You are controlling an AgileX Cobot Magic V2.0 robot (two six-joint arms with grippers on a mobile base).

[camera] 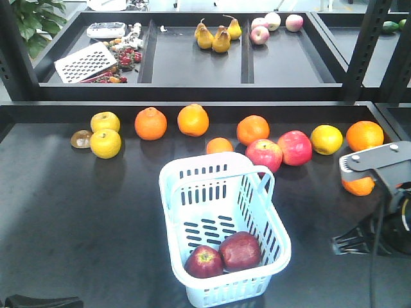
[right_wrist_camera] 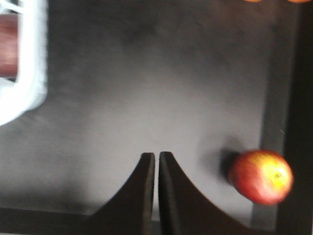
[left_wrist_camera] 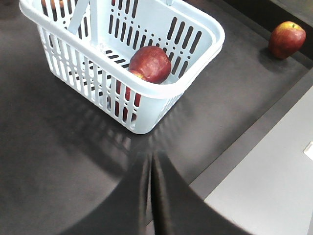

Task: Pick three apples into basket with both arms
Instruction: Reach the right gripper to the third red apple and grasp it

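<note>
Pale basket (camera: 221,231) on the dark desk (camera: 77,218), near the front edge, long axis running from far-left to near-right in the front view, near end toward the right arm (camera: 379,168). One loop handle (camera: 260,186) spanning from left rim to right rim. Two dark red apples (camera: 222,255) inside, side by side and touching at the near end. In the left wrist view, one of these apples (left_wrist_camera: 149,63) against the near wall, basket (left_wrist_camera: 161,93) corner pointing toward the camera.

Two more red apples (camera: 279,151) on the desk just behind the basket's far right corner, touching each other, in a row with oranges (camera: 172,122) and yellow fruits (camera: 104,133). Another apple (left_wrist_camera: 287,39) alone near the desk edge in the left wrist view, well apart from the basket.

Left pincer (left_wrist_camera: 151,196) closed, fingers pressed together, holding nothing, over bare desk just short of the basket.

Right pincer (right_wrist_camera: 157,191) closed likewise, only a thin slit between the fingers, empty. Blurred apple (right_wrist_camera: 261,176) just right of it, by the desk's raised edge, yellowish patch facing the camera. Basket rim (right_wrist_camera: 29,73) at upper left of that view, well apart from the pincer.

Pears (camera: 217,35) and pink apples (camera: 273,25) in trays on the shelf behind.
</note>
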